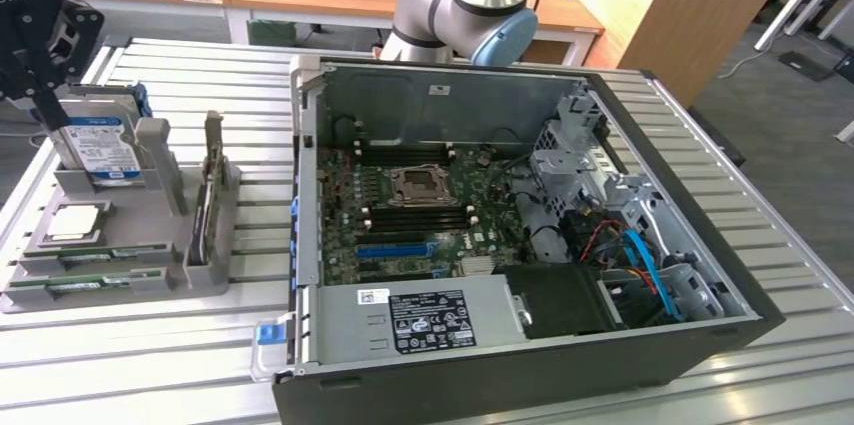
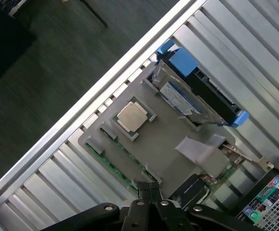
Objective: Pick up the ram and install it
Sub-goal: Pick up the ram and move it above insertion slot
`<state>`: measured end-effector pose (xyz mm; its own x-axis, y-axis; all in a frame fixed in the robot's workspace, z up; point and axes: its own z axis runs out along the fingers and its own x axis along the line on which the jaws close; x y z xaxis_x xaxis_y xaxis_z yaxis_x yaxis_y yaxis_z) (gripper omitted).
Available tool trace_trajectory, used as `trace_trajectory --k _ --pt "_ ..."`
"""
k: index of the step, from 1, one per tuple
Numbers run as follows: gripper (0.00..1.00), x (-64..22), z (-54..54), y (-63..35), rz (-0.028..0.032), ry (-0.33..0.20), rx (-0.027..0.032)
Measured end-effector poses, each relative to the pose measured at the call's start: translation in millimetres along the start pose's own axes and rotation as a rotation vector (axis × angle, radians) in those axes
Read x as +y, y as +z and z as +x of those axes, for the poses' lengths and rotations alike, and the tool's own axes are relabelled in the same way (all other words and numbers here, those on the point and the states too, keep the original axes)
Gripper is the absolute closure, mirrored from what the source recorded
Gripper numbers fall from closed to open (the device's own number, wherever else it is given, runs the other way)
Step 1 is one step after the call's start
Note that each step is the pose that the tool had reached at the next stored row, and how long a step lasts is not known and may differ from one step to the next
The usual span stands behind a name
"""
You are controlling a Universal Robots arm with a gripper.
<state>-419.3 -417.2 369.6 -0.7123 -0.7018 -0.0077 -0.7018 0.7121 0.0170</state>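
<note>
Ram (image 1: 100,258) is lying in its tray (image 1: 200,280) slot on the desk (image 1: 134,365) beside the case (image 1: 534,375), neither picked up nor installed, while the clenched, empty gripper (image 2: 149,188) is hovering over the tray.

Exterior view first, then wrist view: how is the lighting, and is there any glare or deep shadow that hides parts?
Exterior view: even room light, the motherboard is readable, and the shadow is deepest among the cables at that view's right. Wrist view: the table slats glare pale, the CPU chip catches a mild sheen, and the floor beyond the table edge is dark.
</note>
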Motion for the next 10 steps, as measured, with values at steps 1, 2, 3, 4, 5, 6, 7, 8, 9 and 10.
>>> trace_trajectory --k 1,2,3,4,5,6,7,8,9,10 --pt "0.89 0.0 0.0 0.1 0.0008 -0.016 0.0012" --pt "0.89 0.1 0.0 0.2 0.0016 -0.032 0.0023" --pt "0.89 0.1 0.1 0.2 0.0024 -0.048 0.0036" --pt "0.89 0.1 0.1 0.3 0.0033 -0.065 0.0048" --pt "0.89 0.1 0.1 0.4 0.0041 -0.081 0.0060" --pt "0.89 0.1 0.1 0.4 0.0049 -0.098 0.0072" --pt "0.89 0.1 0.1 0.5 0.0056 -0.114 0.0084" --pt "0.89 0.1 0.1 0.6 0.0064 -0.131 0.0094" --pt "0.89 0.1 0.2 0.7 0.0070 -0.149 0.0105" --pt "0.89 0.1 0.2 0.8 0.0077 -0.168 0.0115"
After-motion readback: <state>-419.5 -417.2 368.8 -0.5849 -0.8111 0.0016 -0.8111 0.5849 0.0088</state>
